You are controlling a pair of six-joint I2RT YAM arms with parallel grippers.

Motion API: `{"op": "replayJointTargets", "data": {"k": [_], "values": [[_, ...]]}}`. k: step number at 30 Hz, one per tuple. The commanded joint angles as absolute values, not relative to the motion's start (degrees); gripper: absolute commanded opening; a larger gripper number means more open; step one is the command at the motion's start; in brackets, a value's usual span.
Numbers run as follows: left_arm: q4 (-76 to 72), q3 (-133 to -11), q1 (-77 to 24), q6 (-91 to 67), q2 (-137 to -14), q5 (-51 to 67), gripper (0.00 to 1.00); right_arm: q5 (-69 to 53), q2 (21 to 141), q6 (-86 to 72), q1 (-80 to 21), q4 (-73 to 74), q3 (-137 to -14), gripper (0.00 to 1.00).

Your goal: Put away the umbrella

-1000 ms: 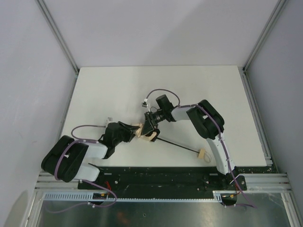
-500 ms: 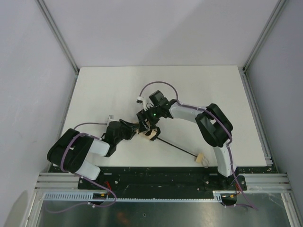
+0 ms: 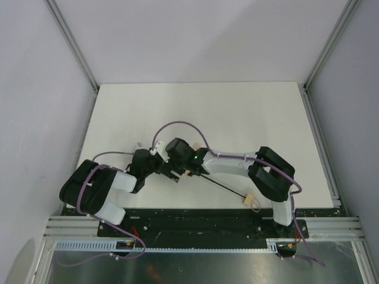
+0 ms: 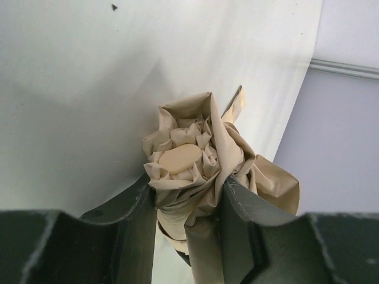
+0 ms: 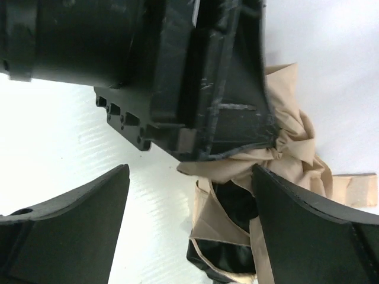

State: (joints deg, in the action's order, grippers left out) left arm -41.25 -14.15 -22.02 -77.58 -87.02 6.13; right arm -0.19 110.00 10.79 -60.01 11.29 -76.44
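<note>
The right gripper is reaching further left than a second ago, jaws spread wide and empty, close to the left gripper, which is clamping the bunched umbrella.

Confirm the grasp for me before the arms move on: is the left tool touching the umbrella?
Touching. The left wrist view shows the left tool shut on the umbrella, both fingers pressed into its bunched beige fabric.

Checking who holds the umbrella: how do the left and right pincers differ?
The left pincer is shut on the umbrella; the right pincer is wide open, gripping nothing. The left pincer squeezes bunched fabric from both sides; the right pincer only straddles it. Both sit at the canopy end.
</note>
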Motion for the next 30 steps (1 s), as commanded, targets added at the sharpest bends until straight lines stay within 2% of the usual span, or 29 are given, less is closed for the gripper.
{"op": "replayJointTargets", "data": {"k": [1,7,16,24,28,30], "values": [[-22.2,-13.6,-20.2,-71.9,-90.4,5.9,0.0,7.4,113.6,12.6,-61.5,7.4,-75.4,0.86],[-19.4,-14.6,-19.5,-72.3,-90.4,7.1,0.0,17.0,118.5,12.6,-62.5,6.7,-75.0,0.8],[-17.4,-15.5,-19.4,-72.5,-90.4,7.8,0.0,28.0,123.8,13.5,-61.0,7.0,-74.9,0.77],[-17.1,-15.8,-19.3,-72.5,-90.7,7.9,0.0,28.4,118.6,16.2,-61.2,5.5,-73.9,0.84],[-16.9,-15.8,-19.0,-72.4,-90.6,8.1,0.0,26.8,117.9,17.2,-58.8,5.8,-73.9,0.84],[-16.9,-15.8,-18.9,-72.3,-90.6,8.3,0.0,23.8,118.5,17.4,-57.2,6.3,-73.8,0.8]]}}
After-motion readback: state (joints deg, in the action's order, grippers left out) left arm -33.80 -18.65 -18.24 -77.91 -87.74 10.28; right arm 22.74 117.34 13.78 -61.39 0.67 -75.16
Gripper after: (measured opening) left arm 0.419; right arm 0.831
